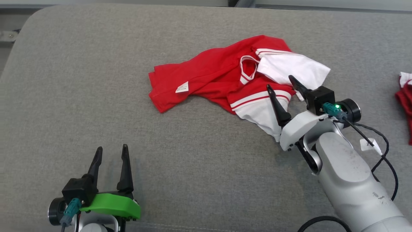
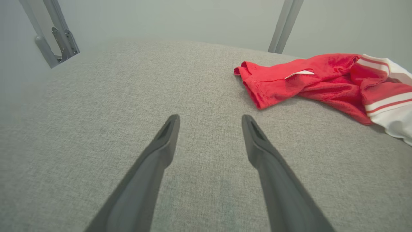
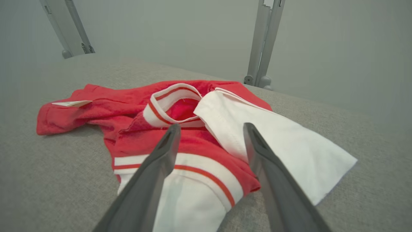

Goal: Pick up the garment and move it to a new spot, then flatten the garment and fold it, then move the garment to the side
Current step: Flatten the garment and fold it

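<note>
A red garment (image 1: 209,75) with white sleeves and striped trim lies crumpled on the grey padded table (image 1: 80,96), right of centre toward the back. It also lies at the right of the left wrist view as the garment (image 2: 289,80), and across the right wrist view as the garment (image 3: 128,106). My right gripper (image 1: 280,81) hovers open over its white-sleeved right end, fingers spread above the striped cuff (image 3: 206,164). My left gripper (image 1: 111,148) stands open near the front left, well apart from the cloth, with nothing between its fingers (image 2: 167,135).
Another red and white cloth (image 1: 405,93) lies at the table's right edge. Black cables (image 1: 383,151) and a small white tag (image 1: 368,144) hang off my right arm. Metal frame posts (image 3: 262,45) rise behind the table. Bare grey surface spreads to the left and front.
</note>
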